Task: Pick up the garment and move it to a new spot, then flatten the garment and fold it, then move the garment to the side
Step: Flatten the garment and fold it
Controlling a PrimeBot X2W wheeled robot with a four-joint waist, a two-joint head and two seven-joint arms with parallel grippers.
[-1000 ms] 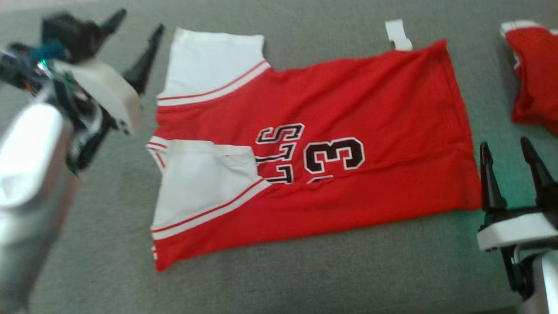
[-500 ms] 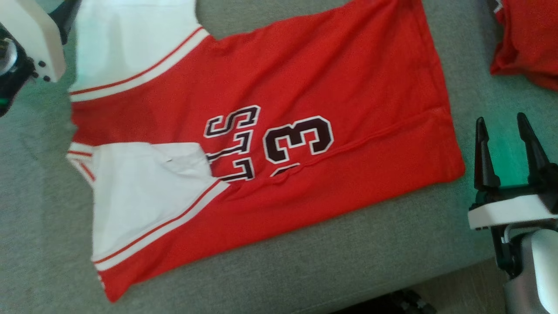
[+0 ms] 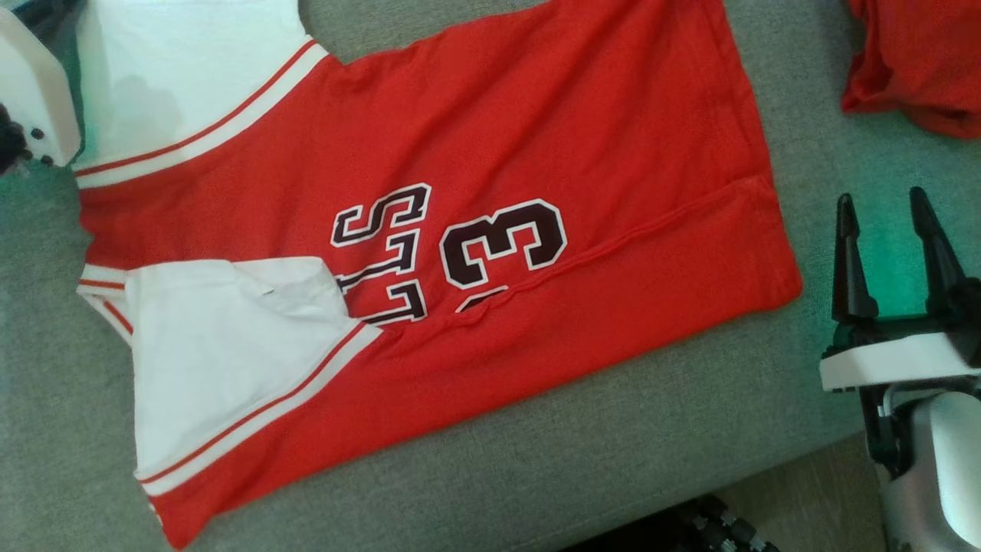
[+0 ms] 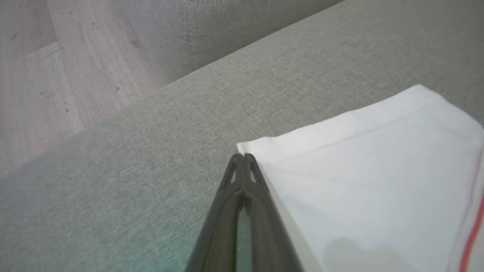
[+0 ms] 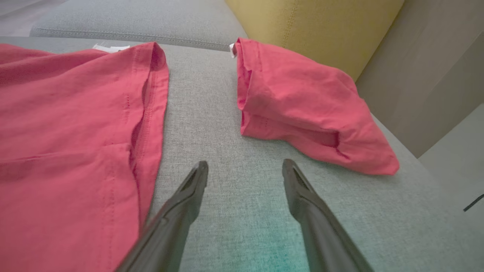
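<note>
Far left of the head view, just a white wrist housing (image 3: 31, 100) pokes in, its fingers cut off by the frame edge. The left wrist view fills that in: the left gripper (image 4: 242, 155) has its two dark fingers pressed tight together, tips right at the corner of a white panel. Whether any cloth is nipped between them, I cannot tell.

That panel belongs to the garment (image 3: 536, 138), spread flat across the middle of the grey sofa cushion (image 3: 536, 475), shoulders left, hem right. Its far edge runs off the top of the head view. A folded-over white panel hides part of the black lettering, and a crease swallows the near side of a figure beside the 3.

Further right, the right gripper (image 3: 881, 198) hovers just off the hem, fingers spread wide, nothing between them. Beyond it lies a second red bundle (image 3: 912, 61), cropped at the corner.

The surface is coarse grey weave. Pale wood floor (image 4: 45, 75) shows off the left end, a yellow cushion (image 5: 310, 22) stands at the far right, and something dark (image 3: 713, 529) below the near edge is too clipped to name.
</note>
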